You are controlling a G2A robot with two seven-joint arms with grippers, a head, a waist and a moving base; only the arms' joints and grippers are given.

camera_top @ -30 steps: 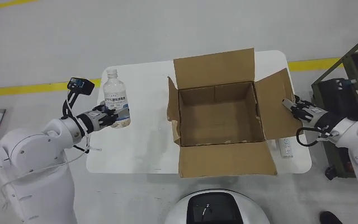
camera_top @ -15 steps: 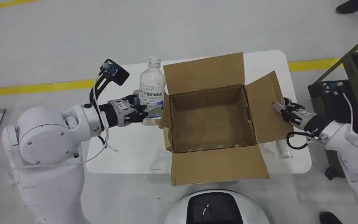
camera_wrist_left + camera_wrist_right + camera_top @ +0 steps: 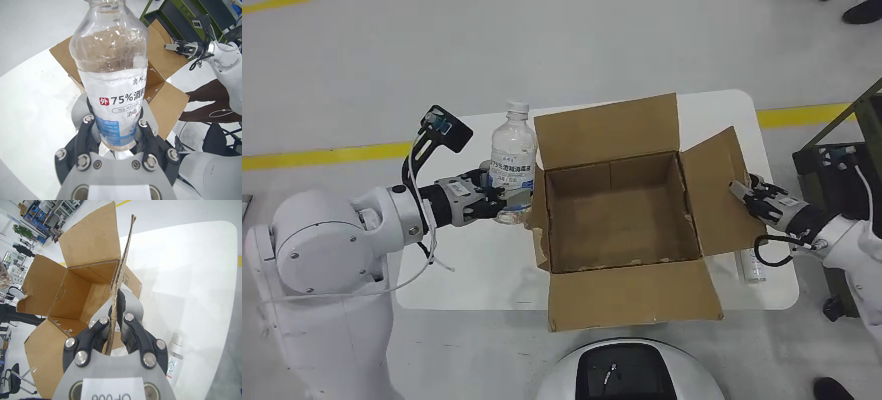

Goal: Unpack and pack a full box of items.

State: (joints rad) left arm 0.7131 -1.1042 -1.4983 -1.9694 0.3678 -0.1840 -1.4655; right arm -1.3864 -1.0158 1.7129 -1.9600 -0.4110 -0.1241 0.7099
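Underneath everything, a white desk [image 3: 472, 270]. On it, an open cardboard box [image 3: 617, 230], all four flaps spread, nothing seen inside.

At the box's right flap [image 3: 720, 195], the right gripper [image 3: 742, 190], clamped shut on the cardboard edge, with the box cavity straight ahead of its fingertips. Seems to be steadying the box and keeping that flap out of the way.

Next in size, a clear bottle [image 3: 512, 150] with a white label, pinched low on its body by the left gripper [image 3: 487, 195], one finger on each side of the label. Appears roughly upright, long axis near vertical, cap up, rising well above the fingertips. Sits just outside the box's left wall, against or almost against the torn left flap; cannot tell which. Ahead of this gripper's fingertips, past that flap: the box opening.

Probably packing. Calls next for raising the bottle clear of the flap edge, carrying it forward over the opening, then lowering. Risks snagging the flap.

Smallest, a little spray bottle [image 3: 754, 265], lying on the desk just beside the right gripper.
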